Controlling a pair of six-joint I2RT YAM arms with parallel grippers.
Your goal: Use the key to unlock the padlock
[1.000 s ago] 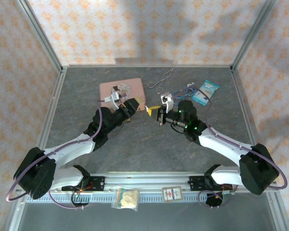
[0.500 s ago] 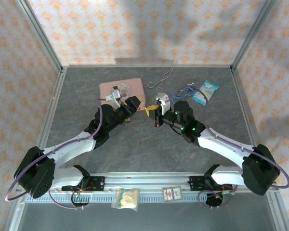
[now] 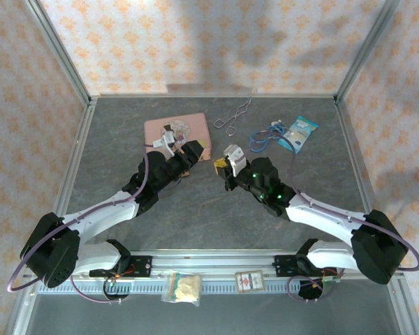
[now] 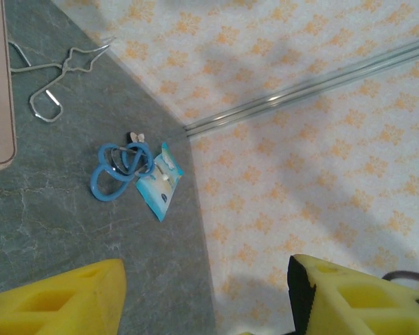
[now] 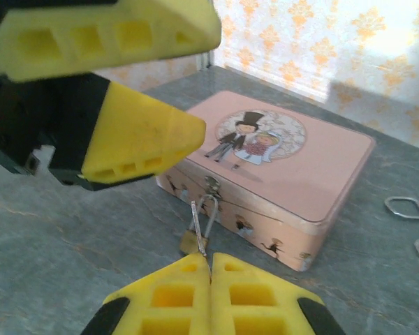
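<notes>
Two arms lean in toward the front of the pink tin [image 3: 178, 131] at the back left of your desk [image 3: 195, 223]. Your right gripper [image 5: 211, 259] is raised just in front of the tin. Its jaws are clenched flat together on what looks like the key [image 5: 203, 256], a thin silver sliver pointing up from their tips in front of the padlock [image 5: 193, 242]. That padlock is the tiny brass body hanging by its wire shackle from the clasp on the tin's front wall, beyond your right fingertips. Your left gripper [image 3: 193, 151] hovers near it at the tin's front corner, jaws released and well spread with nothing between them. From the right wrist you see its yellow fingers [image 5: 140, 139] above and left of the padlock, not touching it. Behind the tin to the right lies a bent wire loop [image 3: 230, 120]. Further right, a coil of blue cord [image 3: 265, 137] touches a small blue-and-white packet [image 3: 298, 132]. On the near rail between the arm bases you have a clear bag [image 3: 184, 287] and a small card [image 3: 250, 281].
</notes>
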